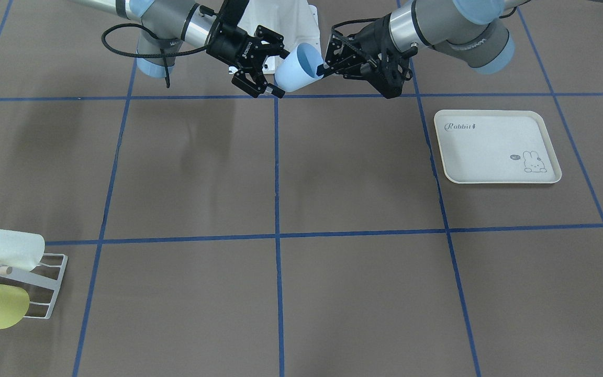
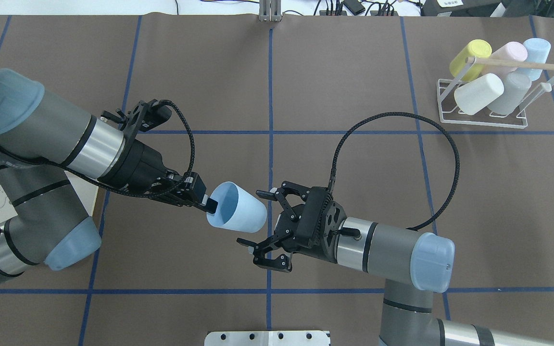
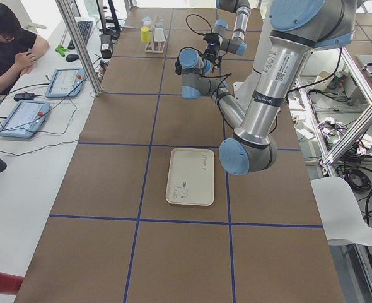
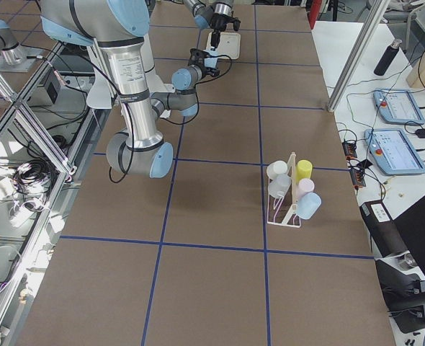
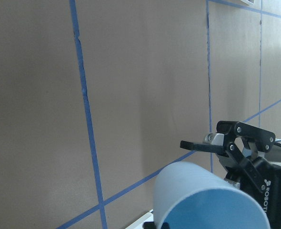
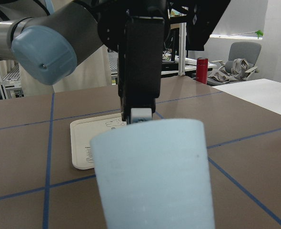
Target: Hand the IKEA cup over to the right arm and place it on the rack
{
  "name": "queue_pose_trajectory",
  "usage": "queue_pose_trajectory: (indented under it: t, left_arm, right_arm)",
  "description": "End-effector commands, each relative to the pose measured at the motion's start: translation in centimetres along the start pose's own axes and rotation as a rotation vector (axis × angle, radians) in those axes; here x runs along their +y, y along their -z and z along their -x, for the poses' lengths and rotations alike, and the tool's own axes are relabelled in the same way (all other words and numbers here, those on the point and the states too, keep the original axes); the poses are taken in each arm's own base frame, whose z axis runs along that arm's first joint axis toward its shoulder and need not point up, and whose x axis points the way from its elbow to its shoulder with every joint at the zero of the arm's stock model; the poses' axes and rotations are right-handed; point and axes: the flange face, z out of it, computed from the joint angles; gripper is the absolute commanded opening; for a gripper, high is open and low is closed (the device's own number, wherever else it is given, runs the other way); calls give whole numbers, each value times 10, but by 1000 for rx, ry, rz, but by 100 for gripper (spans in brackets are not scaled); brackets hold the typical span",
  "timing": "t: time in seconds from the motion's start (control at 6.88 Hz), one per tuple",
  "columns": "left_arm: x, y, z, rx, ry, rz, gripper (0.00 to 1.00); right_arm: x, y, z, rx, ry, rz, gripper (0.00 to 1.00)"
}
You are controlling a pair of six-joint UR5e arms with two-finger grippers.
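1. The pale blue cup [image 2: 238, 215] hangs in the air above the brown table [image 2: 354, 72]. It is near the table's middle, between the two hands and well apart from the rack.
2. Orientation: the cup's long axis lies close to horizontal, along the line from one hand to the other. The open mouth faces the left arm. The closed base points at the right hand.
3. The left hand [image 2: 209, 206] is clenched on the cup's rim, with one finger inside the mouth and the other outside the wall.
4. The right hand [image 2: 256, 219] is released and spread wide. Its fingers stand on either side of the cup's base end and are not closed on it.
5. The white wire rack [image 2: 484, 122] stands at the table's far right corner in the overhead view. It carries five cups [image 2: 479, 93], yellow, pink, pale blue, white and grey, all tilted. A wooden dowel [image 2: 522, 65] runs across its top.
6. Writing: a cream tray [image 1: 479, 152] lies flat on the table on the left arm's side. It is printed "Rabbit" and has a small rabbit drawing. In the left wrist view the body of the right hand shows the letters "ROBOT", and the rest of the word is cut off.
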Motion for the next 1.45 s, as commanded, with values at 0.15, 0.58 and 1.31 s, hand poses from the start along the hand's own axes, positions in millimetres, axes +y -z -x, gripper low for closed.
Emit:
queue_pose_trajectory:
  t: [0.15, 0.58, 1.31]
  left_arm:
    - [0, 0, 0, 1, -1, -1, 0]
    - [0, 0, 0, 0, 0, -1, 0]
    - [-19, 27, 4, -14, 15, -53, 100]
  right_arm:
    - [-1, 0, 1, -1, 0, -1, 82]
    - [-2, 1, 0, 3, 3, -4, 55]
    - [3, 4, -12, 27, 31, 13, 35]
